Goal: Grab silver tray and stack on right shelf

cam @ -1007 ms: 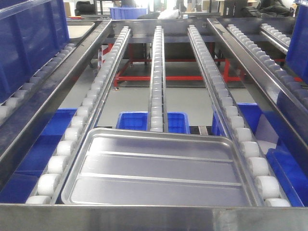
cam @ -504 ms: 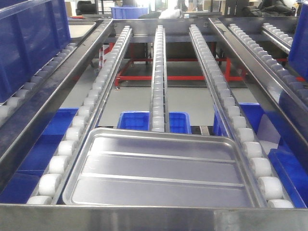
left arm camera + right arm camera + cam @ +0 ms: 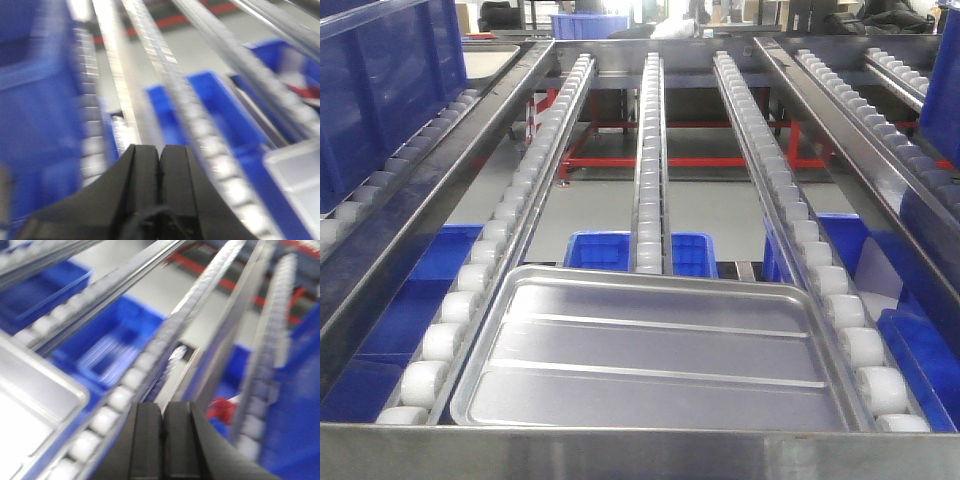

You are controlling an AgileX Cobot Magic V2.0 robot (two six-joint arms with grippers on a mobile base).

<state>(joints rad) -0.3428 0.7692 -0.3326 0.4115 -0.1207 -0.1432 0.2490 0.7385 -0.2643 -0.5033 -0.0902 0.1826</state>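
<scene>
**Tray between two closed pincers, long side across the lanes**

Nearest the camera, the flat front lip (image 3: 640,455) of the middle shelf (image 3: 535,215) is seen. The silver tray (image 3: 650,355) lies just behind the lip, base down and ridges up. Its near rim is close against the lip; whether they touch cannot be told. The tray's long axis, like its two ridges, runs left to right, parallel to the lip and square to the roller lanes. The left lane of rollers (image 3: 440,340) is flanked by one short end and the right lane (image 3: 860,345) by the other. The far rim crosses the centre lane (image 3: 647,200).

In the blurred wrist views, the left gripper (image 3: 160,162) is shown with its jaws pressed together and nothing between them. A pale tray corner (image 3: 295,175) appears low to its right. The right gripper (image 3: 162,412) is likewise closed on nothing, with a tray corner (image 3: 30,410) low to its left. The tray is therefore judged to lie between the two arms, inward of each. More of it fills the right wrist view, so the right arm is judged the nearer, though not with certainty. Either pincer would have to be opened before a short end could be taken.

Farther off, blue bins (image 3: 595,250) are seen below the rails. Beyond the tray, the lanes visible up the slope are bare.
</scene>
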